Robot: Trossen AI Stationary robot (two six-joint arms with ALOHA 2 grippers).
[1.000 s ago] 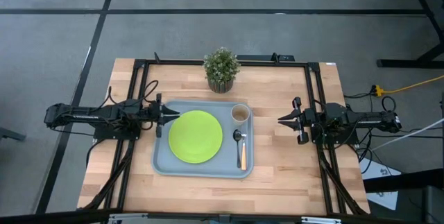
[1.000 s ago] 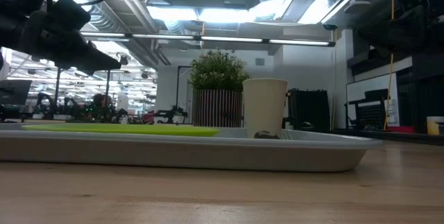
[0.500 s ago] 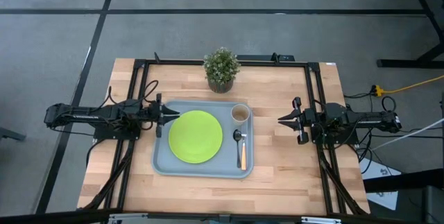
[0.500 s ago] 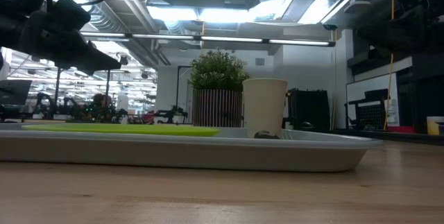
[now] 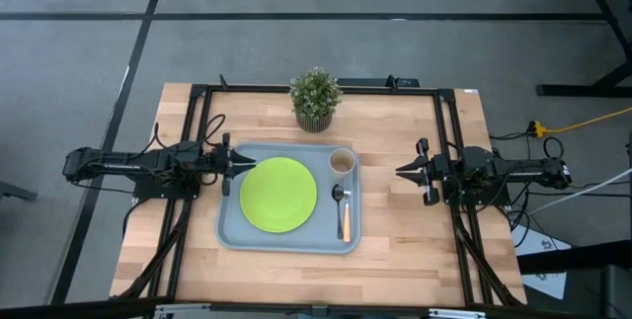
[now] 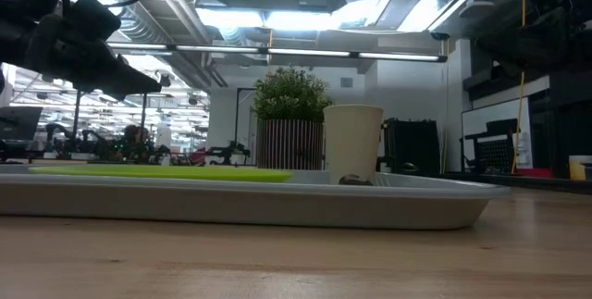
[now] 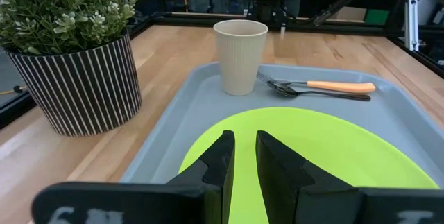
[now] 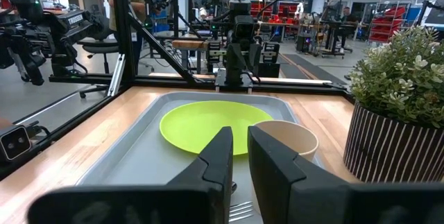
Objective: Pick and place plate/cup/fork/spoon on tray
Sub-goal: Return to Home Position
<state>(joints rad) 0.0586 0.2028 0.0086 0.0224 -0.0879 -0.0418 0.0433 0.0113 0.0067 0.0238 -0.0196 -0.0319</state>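
Observation:
The grey-blue tray (image 5: pixel 229 230) lies mid-table. On it rest the lime-green plate (image 5: pixel 278 194), the beige cup (image 5: pixel 342 163) upright at its far right corner, and the dark spoon (image 5: pixel 337 197) beside the orange-handled fork (image 5: pixel 345 222) along its right side. My left gripper (image 5: pixel 253 162) hovers over the tray's left rim, shut and empty; the left wrist view shows its fingers (image 7: pixel 240 156) nearly together above the plate (image 7: pixel 326 148). My right gripper (image 5: pixel 398 172) hangs shut and empty right of the tray, pointing at it (image 8: pixel 236 156).
A potted plant in a striped pot (image 5: pixel 315 99) stands at the table's far edge behind the tray. Black frame rails (image 5: pixel 194 121) run along the table's left, right and far sides. Bare wood lies near and right of the tray.

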